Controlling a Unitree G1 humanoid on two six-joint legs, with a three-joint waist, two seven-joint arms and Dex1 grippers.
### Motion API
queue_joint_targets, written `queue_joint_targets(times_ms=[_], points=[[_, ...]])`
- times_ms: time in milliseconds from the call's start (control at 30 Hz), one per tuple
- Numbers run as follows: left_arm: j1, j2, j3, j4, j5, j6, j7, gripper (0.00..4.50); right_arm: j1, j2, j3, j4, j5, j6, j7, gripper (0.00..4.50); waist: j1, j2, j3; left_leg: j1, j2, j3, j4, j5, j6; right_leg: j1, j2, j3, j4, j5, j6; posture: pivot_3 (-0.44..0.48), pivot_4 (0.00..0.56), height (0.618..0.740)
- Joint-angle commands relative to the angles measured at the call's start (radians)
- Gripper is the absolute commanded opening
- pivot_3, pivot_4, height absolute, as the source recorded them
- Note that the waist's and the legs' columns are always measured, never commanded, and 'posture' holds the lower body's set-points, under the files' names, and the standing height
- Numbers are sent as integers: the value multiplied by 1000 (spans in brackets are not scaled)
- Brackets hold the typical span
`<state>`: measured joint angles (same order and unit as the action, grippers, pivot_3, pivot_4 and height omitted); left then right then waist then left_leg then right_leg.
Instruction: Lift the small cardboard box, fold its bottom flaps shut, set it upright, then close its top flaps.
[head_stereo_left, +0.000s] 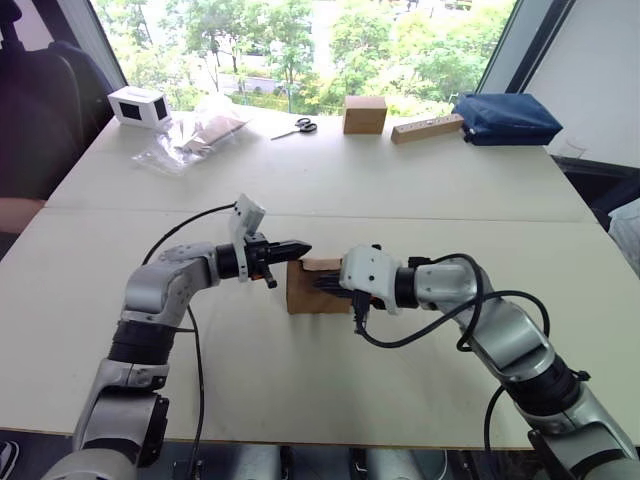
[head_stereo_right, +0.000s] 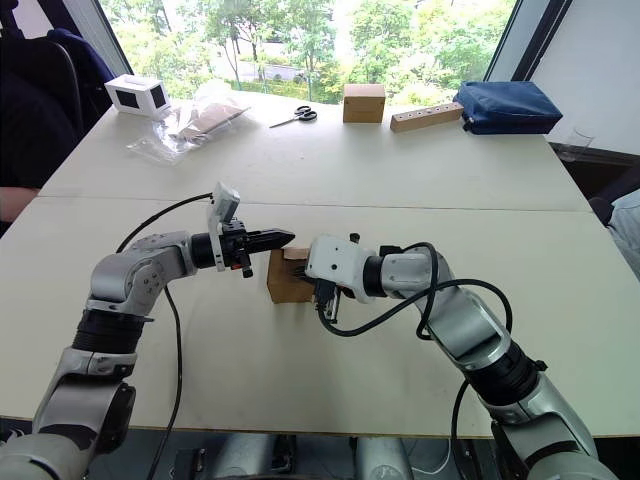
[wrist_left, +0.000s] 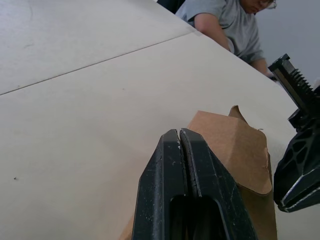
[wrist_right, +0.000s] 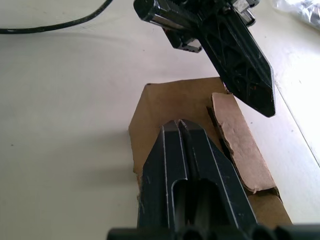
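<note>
- Both claws meet at the small cardboard box (head_stereo_left: 312, 290), which sits on the near half of the white table (head_stereo_left: 330, 180), between the two arms.
- Left claw (head_stereo_left: 298, 246): its two black fingers are pressed together with nothing between them. The tip hovers just over the upper left edge of the box; I cannot tell whether it touches the cardboard.
- Right claw (wrist_right: 178, 123): fingers also pressed together and empty. It lies along the top of the box from the right side, and in the right wrist view its tip sits over a folded brown panel.
- In the right wrist view, the top flaps (wrist_right: 235, 137) look partly folded down: one panel lies flat under the right claw, and a narrower one with a rough torn edge lies beside it, slightly raised.
- Whatever is inside the box is hidden by the flaps and the claws. The bottom flaps are under the box and out of sight.
- At the far edge of the table stand another brown box (head_stereo_left: 364, 114) with sealed faces, a long tan box (head_stereo_left: 427, 128) just right of it, and a dark blue bag (head_stereo_left: 505, 118) beyond that.
- Farther left on the far side lie scissors (head_stereo_left: 296, 127), a crumpled clear plastic bag (head_stereo_left: 195, 132) with something tan inside, and a small white box (head_stereo_left: 138, 105).
- A person in a grey shirt (wrist_left: 230, 22) shows in the left wrist view, past the table's edge.
</note>
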<state>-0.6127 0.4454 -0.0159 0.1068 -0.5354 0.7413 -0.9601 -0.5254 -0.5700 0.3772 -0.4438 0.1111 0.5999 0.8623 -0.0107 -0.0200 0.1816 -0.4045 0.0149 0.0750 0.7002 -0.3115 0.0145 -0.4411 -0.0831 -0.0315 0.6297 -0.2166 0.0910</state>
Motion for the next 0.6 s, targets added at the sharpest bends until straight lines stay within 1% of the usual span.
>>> queue_joint_targets(times_ms=[33, 367, 600], points=[[-3, 8, 7, -43, -15, -1, -10, 24, -25, 15, -26, -16, 11, -13, -8, 0, 0, 0, 0, 0, 0, 0, 0, 0, 0, 0, 0, 0, 0, 0, 0, 0, 150, 740], [26, 34, -48, -61, 39, -52, -31, 24, -30, 36, -65, -12, 51, 13, -22, 0, 0, 0, 0, 0, 0, 0, 0, 0, 0, 0, 0, 0, 0, 0, 0, 0, 150, 740], [6, 7, -17, -79, -6, 4, 1, 24, -23, 6, -23, 15, 0, -22, -16, 0, 1, 0, 0, 0, 0, 0, 0, 0, 0, 0, 0, 0, 0, 0, 0, 0, 150, 740]])
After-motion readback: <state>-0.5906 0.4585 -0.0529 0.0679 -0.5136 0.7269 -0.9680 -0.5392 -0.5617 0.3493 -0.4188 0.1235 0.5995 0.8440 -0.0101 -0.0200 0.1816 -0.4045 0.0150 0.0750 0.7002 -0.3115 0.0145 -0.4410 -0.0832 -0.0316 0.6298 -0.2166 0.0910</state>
